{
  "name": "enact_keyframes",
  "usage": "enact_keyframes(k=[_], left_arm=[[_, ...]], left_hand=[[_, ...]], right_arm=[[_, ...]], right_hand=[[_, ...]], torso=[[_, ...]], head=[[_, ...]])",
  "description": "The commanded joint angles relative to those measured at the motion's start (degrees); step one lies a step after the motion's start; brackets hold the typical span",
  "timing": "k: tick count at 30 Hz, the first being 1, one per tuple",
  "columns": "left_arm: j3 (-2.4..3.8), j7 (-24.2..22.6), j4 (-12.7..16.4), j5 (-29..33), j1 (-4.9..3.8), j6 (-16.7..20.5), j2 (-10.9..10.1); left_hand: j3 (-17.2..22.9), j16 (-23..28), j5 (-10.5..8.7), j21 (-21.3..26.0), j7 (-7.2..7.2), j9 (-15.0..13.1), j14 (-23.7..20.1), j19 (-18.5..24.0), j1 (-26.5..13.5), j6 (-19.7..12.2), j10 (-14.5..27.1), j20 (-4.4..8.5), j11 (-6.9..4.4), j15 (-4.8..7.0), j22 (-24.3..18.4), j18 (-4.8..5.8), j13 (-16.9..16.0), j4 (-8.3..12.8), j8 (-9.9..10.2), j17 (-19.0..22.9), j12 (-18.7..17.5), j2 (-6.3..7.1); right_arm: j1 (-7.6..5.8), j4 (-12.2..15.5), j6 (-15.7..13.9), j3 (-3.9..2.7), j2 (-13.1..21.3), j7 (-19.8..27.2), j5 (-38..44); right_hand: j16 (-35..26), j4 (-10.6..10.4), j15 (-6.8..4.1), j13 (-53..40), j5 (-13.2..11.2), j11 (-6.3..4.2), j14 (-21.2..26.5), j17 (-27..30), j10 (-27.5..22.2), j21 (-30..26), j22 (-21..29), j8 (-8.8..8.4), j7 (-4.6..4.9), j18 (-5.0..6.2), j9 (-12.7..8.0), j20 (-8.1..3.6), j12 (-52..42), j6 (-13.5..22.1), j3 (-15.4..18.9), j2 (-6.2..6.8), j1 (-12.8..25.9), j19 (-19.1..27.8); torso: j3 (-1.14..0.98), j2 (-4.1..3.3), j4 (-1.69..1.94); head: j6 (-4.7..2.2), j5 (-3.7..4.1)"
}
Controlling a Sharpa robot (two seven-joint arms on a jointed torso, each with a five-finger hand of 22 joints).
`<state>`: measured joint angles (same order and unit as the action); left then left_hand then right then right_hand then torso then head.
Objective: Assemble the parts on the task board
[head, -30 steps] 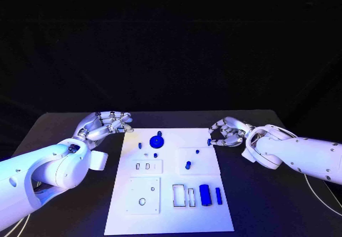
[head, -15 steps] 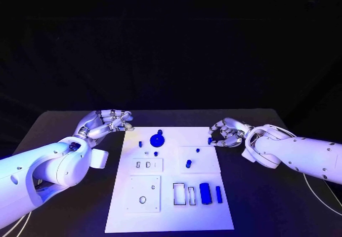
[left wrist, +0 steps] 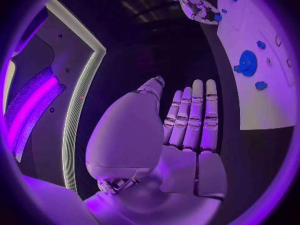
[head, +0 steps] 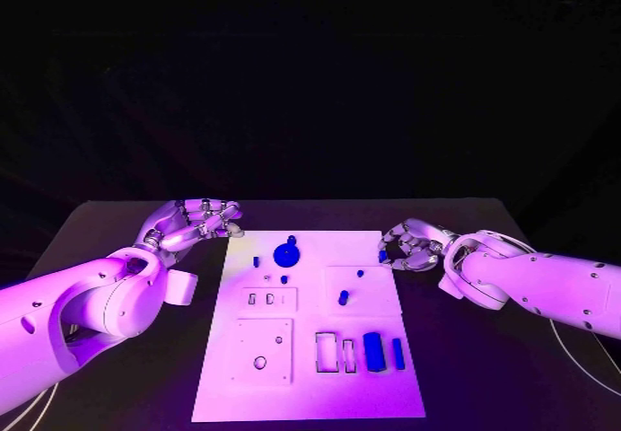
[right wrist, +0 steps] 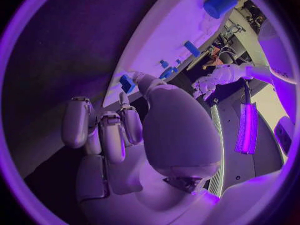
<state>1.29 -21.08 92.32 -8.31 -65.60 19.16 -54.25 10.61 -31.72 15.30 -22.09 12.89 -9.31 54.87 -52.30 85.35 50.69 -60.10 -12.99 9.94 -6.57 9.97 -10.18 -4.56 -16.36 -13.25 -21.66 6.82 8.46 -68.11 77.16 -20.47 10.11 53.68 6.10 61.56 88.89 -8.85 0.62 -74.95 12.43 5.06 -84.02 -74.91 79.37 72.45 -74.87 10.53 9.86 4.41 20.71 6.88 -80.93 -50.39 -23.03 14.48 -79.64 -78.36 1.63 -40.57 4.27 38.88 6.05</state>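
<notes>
1. While its fingers curl in, the right hand [head: 412, 247] pinches a small blue part [right wrist: 127, 83] at the right edge of the task board [head: 310, 395], mid-frame.
2. The left hand [head: 194, 223] sits just off the board's upper left corner, fingers apart, holding nothing.
3. A round blue part [head: 286, 254] lies near the board's top.

A black, matte-topped table [head: 117, 359] is seen spreading across the scene. A white rectangular task board plate [head: 310, 395] is laid flat in its middle, with its long sides running from near to far. A thin pale cable [head: 570, 350] is draped on the table at the near right, well apart from the plate.
</notes>
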Motion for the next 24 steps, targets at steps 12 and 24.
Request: enact_keyframes(k=[12,24], left_arm=[[0.04,-0.36,0.1,-0.25,-0.05,-0.91,0.0],[0.04,-0.22,0.09,-0.25,-0.05,-0.99,-0.02]], left_hand=[[0.33,-0.23,-0.11,-0.36,0.45,-0.07,-0.49,0.4,0.34,-0.53,0.35,0.06,-0.11,-0.09,0.06,-0.19,-0.06,-0.03,-0.25,-0.07,-0.15,0.04],[0.33,-0.23,-0.11,-0.36,0.45,-0.07,-0.49,0.4,0.34,-0.53,0.35,0.06,-0.11,-0.09,0.06,-0.19,-0.06,-0.03,-0.25,-0.07,-0.15,0.04]], right_arm=[[0.13,-0.21,0.58,0.02,-0.35,-0.6,0.66],[0.14,-0.39,-0.95,0.02,-0.87,-1.09,0.66]], right_hand=[[0.13,-0.78,0.03,-3.72,0.18,-0.35,-5.17,-11.67,1.52,0.84,-0.76,1.14,-0.38,-0.01,0.37,-0.14,-1.16,-2.2,-0.38,-2.31,0.61,-0.78],[0.19,-0.7,-0.49,-4.25,0.18,-0.96,-5.23,-11.9,2.1,1.31,-1.29,2.29,-1.07,-0.13,0.77,-0.57,-1.55,-3.99,-1.21,-3.38,0.47,-1.19]], torso=[[0.0,-0.01,0.0],[0.0,0.0,-0.07]], head=[[0.07,-0.1],[0.11,-0.11]])
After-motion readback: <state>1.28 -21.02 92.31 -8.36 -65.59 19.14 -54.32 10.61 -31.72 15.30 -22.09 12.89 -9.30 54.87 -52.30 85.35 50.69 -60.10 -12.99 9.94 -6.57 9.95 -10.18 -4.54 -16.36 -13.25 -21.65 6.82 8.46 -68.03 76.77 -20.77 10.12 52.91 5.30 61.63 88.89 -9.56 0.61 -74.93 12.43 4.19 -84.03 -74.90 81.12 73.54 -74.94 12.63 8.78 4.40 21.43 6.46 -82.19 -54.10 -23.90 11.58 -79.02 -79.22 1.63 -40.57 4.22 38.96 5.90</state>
